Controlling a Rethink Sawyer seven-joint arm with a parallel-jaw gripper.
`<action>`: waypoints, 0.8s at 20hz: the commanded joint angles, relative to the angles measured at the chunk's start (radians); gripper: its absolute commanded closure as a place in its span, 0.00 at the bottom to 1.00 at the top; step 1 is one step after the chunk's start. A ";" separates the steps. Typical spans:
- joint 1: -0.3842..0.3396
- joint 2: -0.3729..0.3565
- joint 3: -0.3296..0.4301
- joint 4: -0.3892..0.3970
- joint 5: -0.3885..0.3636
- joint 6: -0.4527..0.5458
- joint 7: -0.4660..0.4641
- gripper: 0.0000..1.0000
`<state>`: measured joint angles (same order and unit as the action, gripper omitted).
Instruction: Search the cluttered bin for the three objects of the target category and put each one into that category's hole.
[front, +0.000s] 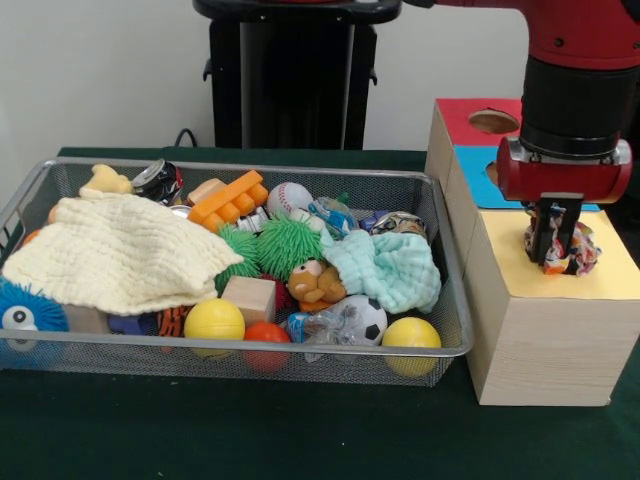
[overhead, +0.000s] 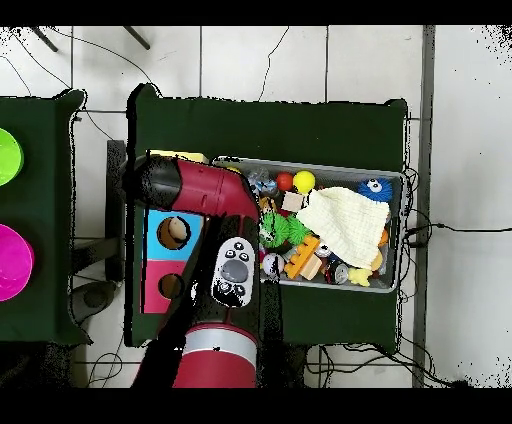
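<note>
Black gripper down over the yellow top of the light wooden box, fingers pinching a crumpled floral cloth piece right at the round hole, itself hidden beneath. Beside the box, large silver wire-mesh bin packed full: pale-yellow waffle cloth draped left, mint-green waffle cloth right, green spiky balls, yellow balls along the front rim. No other floral piece visible there.
</note>
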<state>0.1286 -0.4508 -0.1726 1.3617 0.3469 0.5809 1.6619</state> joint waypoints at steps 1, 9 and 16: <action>0.004 0.140 0.006 0.069 0.003 0.177 0.282 1.00; 0.001 0.146 0.036 0.103 0.043 0.088 0.289 1.00; -0.007 0.177 0.076 0.103 0.062 0.102 0.248 1.00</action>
<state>0.1367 -0.4371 -0.1889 1.3502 0.3895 0.5960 1.6641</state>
